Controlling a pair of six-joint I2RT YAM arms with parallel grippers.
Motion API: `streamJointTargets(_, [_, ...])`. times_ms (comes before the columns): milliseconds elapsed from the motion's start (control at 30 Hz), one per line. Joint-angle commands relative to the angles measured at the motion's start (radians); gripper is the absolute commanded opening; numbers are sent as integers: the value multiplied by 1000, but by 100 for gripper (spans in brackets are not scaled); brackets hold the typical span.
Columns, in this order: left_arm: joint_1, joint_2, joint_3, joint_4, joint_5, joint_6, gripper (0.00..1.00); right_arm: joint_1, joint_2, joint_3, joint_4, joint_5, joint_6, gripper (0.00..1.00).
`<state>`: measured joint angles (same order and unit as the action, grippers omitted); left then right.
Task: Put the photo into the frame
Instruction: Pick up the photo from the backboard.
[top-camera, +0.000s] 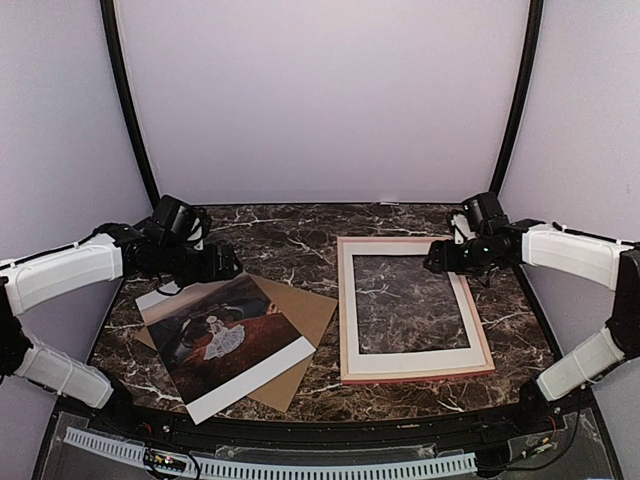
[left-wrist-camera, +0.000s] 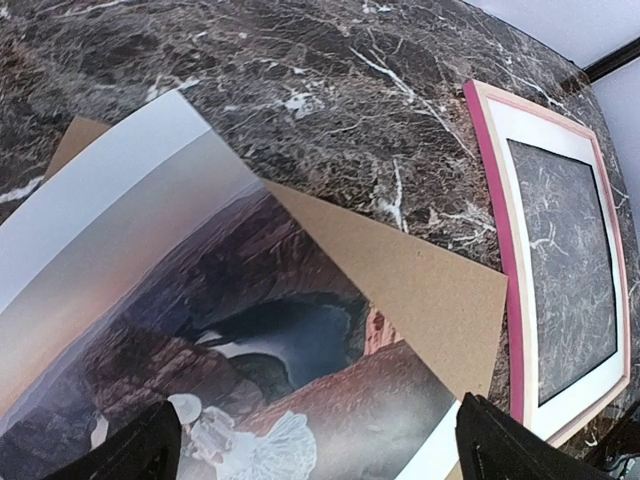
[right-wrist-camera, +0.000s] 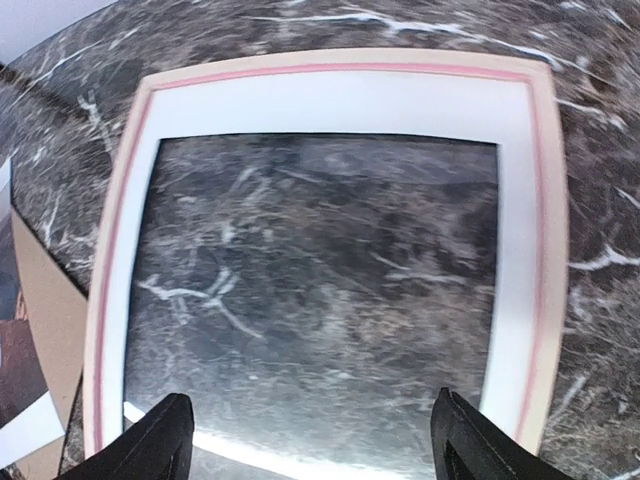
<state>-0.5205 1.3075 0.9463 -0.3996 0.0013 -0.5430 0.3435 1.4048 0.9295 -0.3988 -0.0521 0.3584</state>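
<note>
two claws, both spread wide and holding nothing. at the left of the top view the left claw (left-wrist-camera: 315, 430) hovers low over the far end of the photo (top-camera: 225, 335). the photo lies picture side up, askew on a brown board (top-camera: 305, 310) at lower left, wholly outside the frame (top-camera: 345, 300). i'd guess the claw hangs there to find an edge it can pinch. right of centre the frame lies flat, with a white mat (top-camera: 410, 362) inside it and the table (top-camera: 290, 225) showing through the window. at upper right the right claw (right-wrist-camera: 312, 420) hovers over the frame's far right corner, likely on its way to the photo.
</note>
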Motion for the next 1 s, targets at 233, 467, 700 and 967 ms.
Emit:
streamJointTargets(233, [73,-288,-247,-89,89,-80,99,412,199,243,-20,90,39,84])
streamJointTargets(467, [87,-411,-303,-163,86,-116,99,583,351,371,-4,93,54,84])
streamJointTargets(700, [92,-519,-376,-189,89,-182,99,678,517,542,-30,64,31,84])
streamJointTargets(967, [93,-566,-389,-230,18,-250,99,689,611,597,-3,14,9,84])
